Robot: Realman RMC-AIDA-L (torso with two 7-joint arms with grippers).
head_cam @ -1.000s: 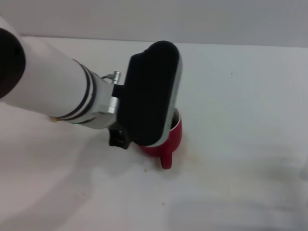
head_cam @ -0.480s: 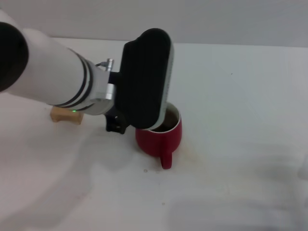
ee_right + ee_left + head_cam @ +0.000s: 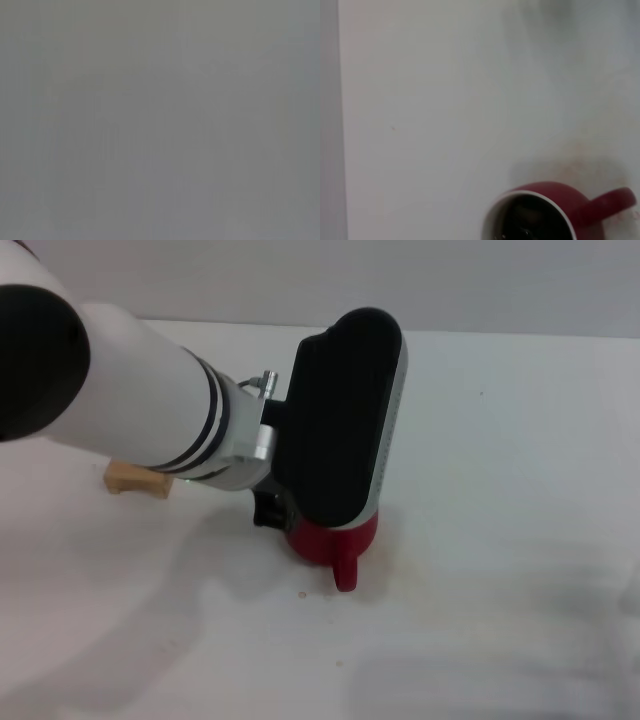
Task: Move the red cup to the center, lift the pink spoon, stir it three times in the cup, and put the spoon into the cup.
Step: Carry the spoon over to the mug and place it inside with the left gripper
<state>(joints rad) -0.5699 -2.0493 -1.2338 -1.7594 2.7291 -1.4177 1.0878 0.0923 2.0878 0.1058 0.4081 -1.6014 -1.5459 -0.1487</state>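
Note:
The red cup (image 3: 334, 543) stands on the white table near the middle, its handle (image 3: 345, 576) pointing toward me. In the left wrist view the red cup (image 3: 563, 196) shows a white inside and dark liquid (image 3: 528, 226). My left arm's black wrist housing (image 3: 342, 420) hangs directly over the cup and covers its mouth. The left gripper itself is hidden beneath that housing. The pink spoon is hidden from every view. My right gripper is out of view, and the right wrist view shows only plain grey.
A tan wooden block (image 3: 135, 480) lies on the table to the left of the cup, partly behind my left arm. The white table (image 3: 500, 490) stretches out to the right of the cup, with a faint brownish stain beside the cup.
My left arm's wrist has swung right and now covers the cup's mouth, which showed half a second ago. The cup has stayed in place.

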